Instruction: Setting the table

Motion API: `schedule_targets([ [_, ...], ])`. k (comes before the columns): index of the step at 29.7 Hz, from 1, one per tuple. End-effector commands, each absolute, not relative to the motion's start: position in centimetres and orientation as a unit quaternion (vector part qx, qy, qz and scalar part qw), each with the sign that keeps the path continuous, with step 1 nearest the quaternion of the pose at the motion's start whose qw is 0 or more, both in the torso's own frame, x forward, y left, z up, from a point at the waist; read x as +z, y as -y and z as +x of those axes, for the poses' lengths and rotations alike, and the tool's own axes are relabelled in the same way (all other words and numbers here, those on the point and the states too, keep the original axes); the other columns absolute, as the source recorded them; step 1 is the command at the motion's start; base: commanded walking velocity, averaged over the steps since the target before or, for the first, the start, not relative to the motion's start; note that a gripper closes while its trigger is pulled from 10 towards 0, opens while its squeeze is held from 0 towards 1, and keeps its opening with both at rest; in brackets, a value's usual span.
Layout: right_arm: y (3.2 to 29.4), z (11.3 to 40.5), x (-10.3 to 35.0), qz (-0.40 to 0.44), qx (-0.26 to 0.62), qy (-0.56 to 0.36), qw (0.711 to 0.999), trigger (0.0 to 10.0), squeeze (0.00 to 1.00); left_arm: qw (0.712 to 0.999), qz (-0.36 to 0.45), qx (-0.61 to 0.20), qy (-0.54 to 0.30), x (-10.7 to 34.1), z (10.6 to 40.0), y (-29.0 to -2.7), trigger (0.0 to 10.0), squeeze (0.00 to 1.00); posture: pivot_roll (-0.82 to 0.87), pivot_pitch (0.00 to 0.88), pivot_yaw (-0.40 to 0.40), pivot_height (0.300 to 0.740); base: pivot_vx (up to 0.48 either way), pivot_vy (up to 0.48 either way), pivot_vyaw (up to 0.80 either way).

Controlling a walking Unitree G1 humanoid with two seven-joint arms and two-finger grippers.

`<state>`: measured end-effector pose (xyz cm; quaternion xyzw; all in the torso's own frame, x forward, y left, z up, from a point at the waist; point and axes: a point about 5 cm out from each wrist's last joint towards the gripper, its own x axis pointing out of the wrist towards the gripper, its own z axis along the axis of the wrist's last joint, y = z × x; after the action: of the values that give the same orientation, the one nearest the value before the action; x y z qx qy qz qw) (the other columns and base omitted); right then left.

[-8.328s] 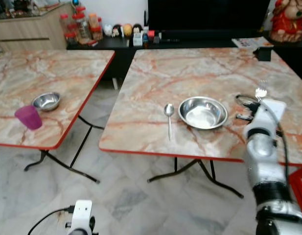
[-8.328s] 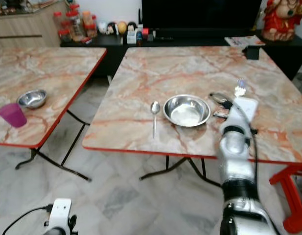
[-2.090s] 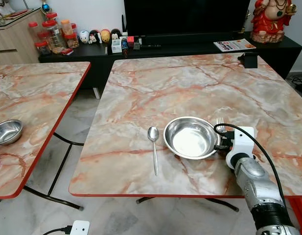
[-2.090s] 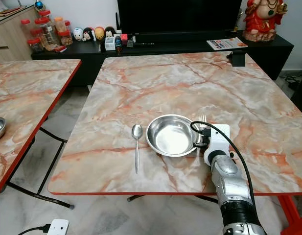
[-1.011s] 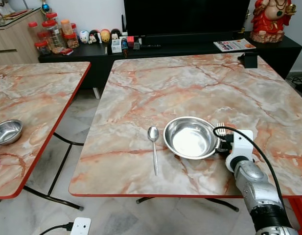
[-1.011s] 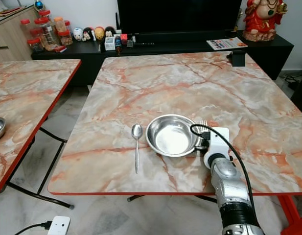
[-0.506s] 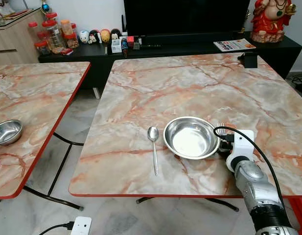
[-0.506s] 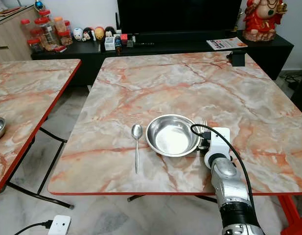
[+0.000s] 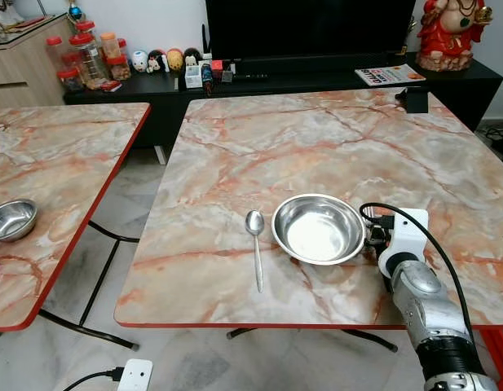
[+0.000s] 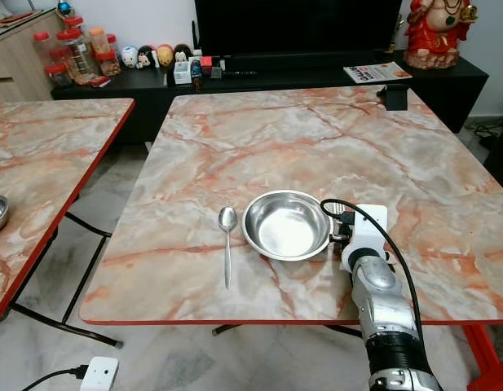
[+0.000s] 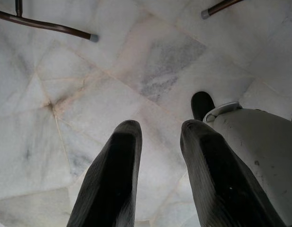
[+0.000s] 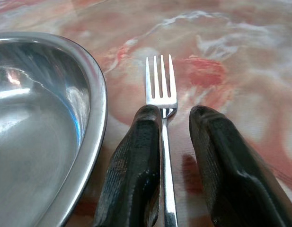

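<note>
Fork lies flat on the marble table, tines pointing away from the R gripper, just beside the steel bowl on its right. R gripper sits low over the fork's handle w/ fingers parted a little: one finger touches the handle, the other stands apart w/ bare tabletop showing between, so no hold on it. Spoon lies on the bowl's other side, handle toward the near red edge. Bowl sits nearer the near edge than the far one; lots of open marble beyond it and to the right. Second table to the left carries a small bowl, w/ a gap of floor between the tables. L gripper hangs over the floor tiles, fingers narrowly apart, holding nothing.
</note>
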<state>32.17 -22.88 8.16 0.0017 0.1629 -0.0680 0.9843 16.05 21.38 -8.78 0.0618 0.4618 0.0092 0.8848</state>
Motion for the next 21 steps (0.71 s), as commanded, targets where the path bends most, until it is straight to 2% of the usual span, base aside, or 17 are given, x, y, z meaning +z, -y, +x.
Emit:
schedule_targets([
  [1,22.6,32.6,9.2,0.009,-0.069,-0.139,0.988,10.0,0.0,0.886,0.058,0.012,-0.46,-8.7,16.2,-21.5,10.0,0.0,-0.07,0.0,0.068,0.74,0.0,0.0,0.0],
  [13,23.0,33.1,10.9,0.021,-0.09,-0.084,0.992,10.0,0.0,0.89,0.053,0.013,-0.453,-8.5,16.7,-21.2,10.0,0.0,-0.07,0.0,0.067,0.74,0.0,0.0,0.0],
  [21,23.2,33.1,13.1,0.04,-0.11,0.008,0.993,10.0,0.0,0.902,0.041,0.027,-0.429,-8.2,17.2,-21.3,10.0,0.0,-0.08,0.0,0.067,0.74,0.0,0.0,0.0],
])
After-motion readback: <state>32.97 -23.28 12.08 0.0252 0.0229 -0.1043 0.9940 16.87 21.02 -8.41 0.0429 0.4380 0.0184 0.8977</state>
